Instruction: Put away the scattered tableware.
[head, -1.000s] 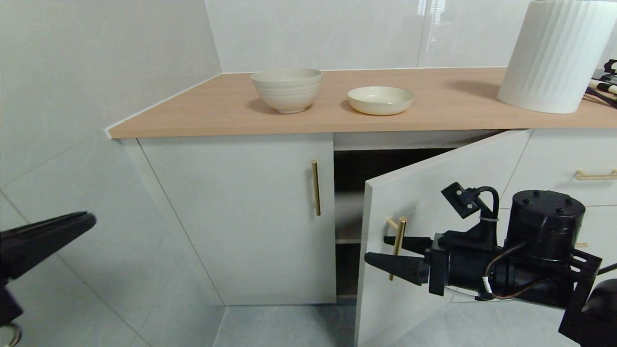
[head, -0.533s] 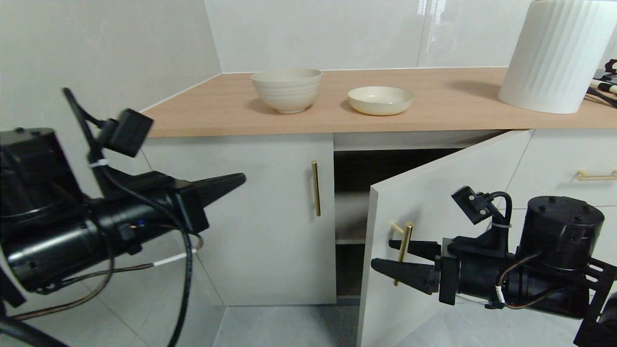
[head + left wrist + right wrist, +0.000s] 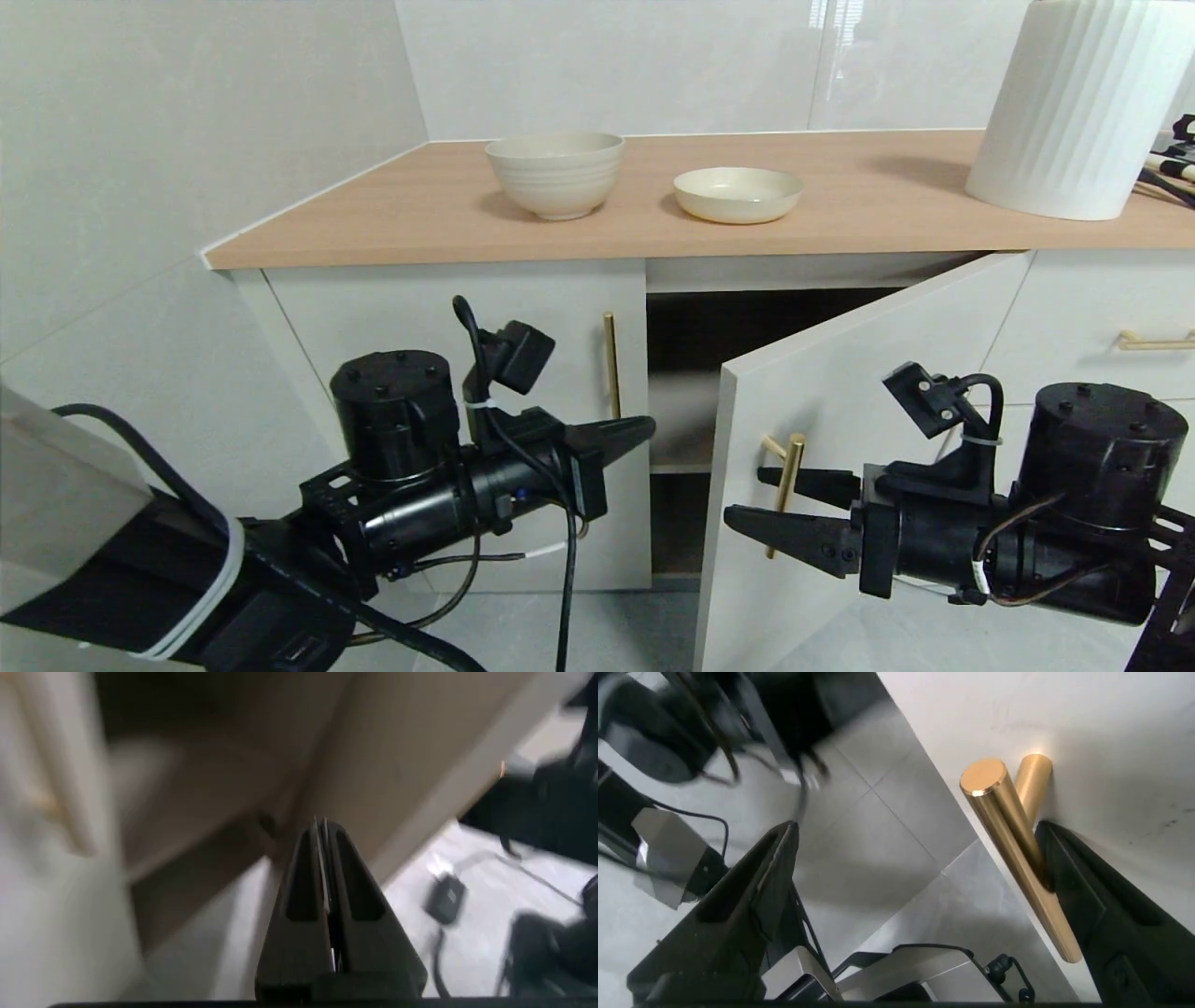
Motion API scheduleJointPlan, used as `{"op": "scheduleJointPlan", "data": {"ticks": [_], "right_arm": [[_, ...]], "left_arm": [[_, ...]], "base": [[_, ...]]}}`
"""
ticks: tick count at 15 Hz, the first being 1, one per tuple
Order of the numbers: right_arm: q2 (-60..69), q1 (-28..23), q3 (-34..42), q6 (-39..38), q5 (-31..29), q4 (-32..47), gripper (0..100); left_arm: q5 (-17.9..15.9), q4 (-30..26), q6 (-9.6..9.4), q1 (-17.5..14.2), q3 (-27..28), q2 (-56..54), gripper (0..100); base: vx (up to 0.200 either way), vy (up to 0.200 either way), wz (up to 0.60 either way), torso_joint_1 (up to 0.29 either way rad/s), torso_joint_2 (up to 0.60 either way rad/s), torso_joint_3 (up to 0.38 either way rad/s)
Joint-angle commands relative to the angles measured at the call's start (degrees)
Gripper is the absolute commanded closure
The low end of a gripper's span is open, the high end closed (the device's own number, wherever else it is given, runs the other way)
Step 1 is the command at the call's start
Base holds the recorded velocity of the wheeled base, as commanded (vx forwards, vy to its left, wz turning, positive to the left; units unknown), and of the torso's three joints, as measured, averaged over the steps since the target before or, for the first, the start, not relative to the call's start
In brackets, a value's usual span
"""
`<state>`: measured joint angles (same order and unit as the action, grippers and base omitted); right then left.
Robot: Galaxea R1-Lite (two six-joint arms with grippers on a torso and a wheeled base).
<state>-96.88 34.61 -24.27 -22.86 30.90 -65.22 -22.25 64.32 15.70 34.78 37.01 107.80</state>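
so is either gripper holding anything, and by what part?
Nothing is gripped. The right gripper is open, straddling the gold handle of the open cabinet door without clamping it. The left gripper is shut and empty.

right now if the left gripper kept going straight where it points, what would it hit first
The left gripper, shut, points into the gap between the closed left door and the open right door. It would probably pass into the cabinet and meet the inner shelf or the right door's inner face; depth is unclear.

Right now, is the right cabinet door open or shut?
Open, partly: the door stands angled outward, with the dark interior showing beside it.
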Motion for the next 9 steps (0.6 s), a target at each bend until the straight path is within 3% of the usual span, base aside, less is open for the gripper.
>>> {"op": "scheduleJointPlan", "data": {"ticks": [1, 5, 9], "right_arm": [[-0.06, 0.02, 0.01, 0.01, -0.05, 0.0, 0], [0.02, -0.07, -0.07, 0.01, -0.14, 0.09, 0], [-0.42, -0.51, -0.16, 0.01, -0.14, 0.0, 0]], "left_arm": [[0.01, 0.11, 0.03, 2.57, 1.49, 3.82, 100], [0.28, 0.19, 0.03, 4.07, 9.13, 11.03, 100], [0.45, 0.11, 0.03, 5.12, 12.65, 12.43, 100]], "base": [[0.0, 0.0, 0.0, 0.0, 0.0, 0.0], [0.0, 0.0, 0.0, 0.0, 0.0, 0.0], [0.0, 0.0, 0.0, 0.0, 0.0, 0.0]]}}
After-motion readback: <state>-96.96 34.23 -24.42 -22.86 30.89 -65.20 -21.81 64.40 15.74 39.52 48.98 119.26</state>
